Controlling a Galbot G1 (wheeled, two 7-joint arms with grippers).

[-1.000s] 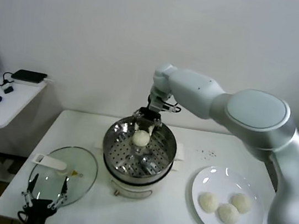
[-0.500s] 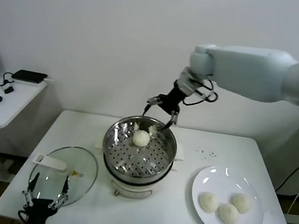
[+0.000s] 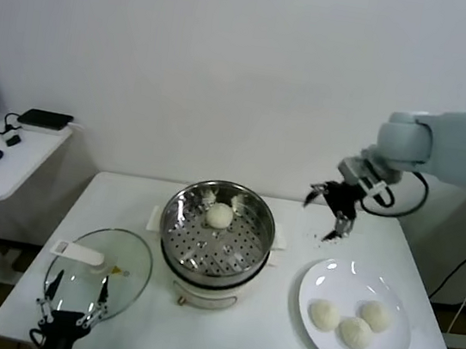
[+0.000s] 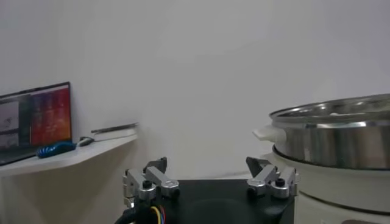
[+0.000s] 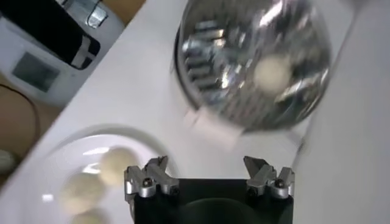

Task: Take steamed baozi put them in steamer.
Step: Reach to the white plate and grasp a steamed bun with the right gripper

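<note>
One off-white baozi (image 3: 220, 215) lies on the perforated floor of the shiny steel steamer (image 3: 176, 236), toward its far side. Three more baozi (image 3: 356, 332) rest on the white plate (image 3: 316, 278) at the table's right. My right gripper (image 3: 329, 207) hangs open and empty in the air between the steamer and the plate, above the table's far right part. Its wrist view shows the steamer (image 5: 207, 79) with its baozi (image 5: 271, 72) and the plate's baozi (image 5: 113, 163). My left gripper (image 3: 71, 304) is parked open above the table's front left edge, beside the steamer (image 4: 335, 137).
A round glass lid (image 3: 118, 284) with a white handle lies flat at the table's front left. A side desk (image 3: 5, 162) with a mouse, a laptop and a black box stands further left. Small dark specks (image 3: 321, 236) mark the table behind the plate.
My right gripper, empty, rose from the steamer and swung right across the table toward the plate. The baozi stayed in the steamer. The left arm has not moved.
</note>
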